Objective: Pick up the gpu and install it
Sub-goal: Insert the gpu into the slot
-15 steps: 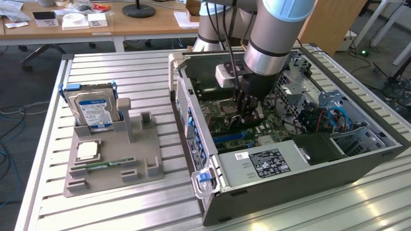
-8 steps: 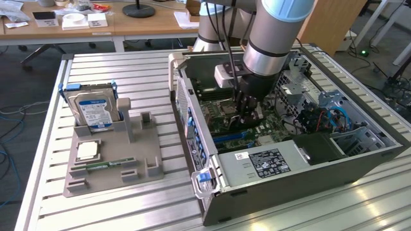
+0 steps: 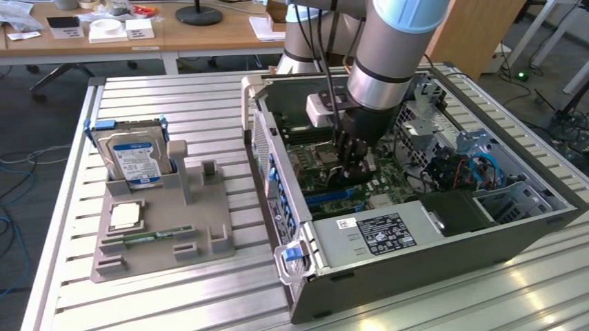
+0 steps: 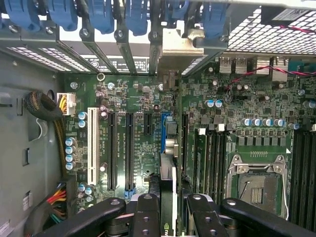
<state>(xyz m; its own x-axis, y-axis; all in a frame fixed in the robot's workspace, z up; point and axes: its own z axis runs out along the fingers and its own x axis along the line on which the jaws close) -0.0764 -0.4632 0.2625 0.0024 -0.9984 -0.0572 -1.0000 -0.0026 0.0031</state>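
The end effector (image 4: 170,210) is clenched on the gpu (image 4: 168,173). In the wrist view the card is seen edge-on, pinched between the two dark fingers (image 4: 146,212). It hangs upright inside the open computer case (image 3: 414,258), over the green motherboard (image 4: 140,98). Its thin edge lines up with a blue expansion slot (image 4: 163,131), and its silver bracket (image 4: 180,47) sits at the rear slot openings. Whether the card touches the slot cannot be told. An empty processor socket (image 4: 256,185) lies beside the memory slots.

In the exterior view the arm reaches down into the case, which lies on its side on the slatted metal counter (image 3: 165,103). Towards the exterior view's left, a grey holder (image 3: 198,227) carries a hard drive (image 3: 136,160), a processor chip (image 3: 126,216) and a memory stick (image 3: 152,236).
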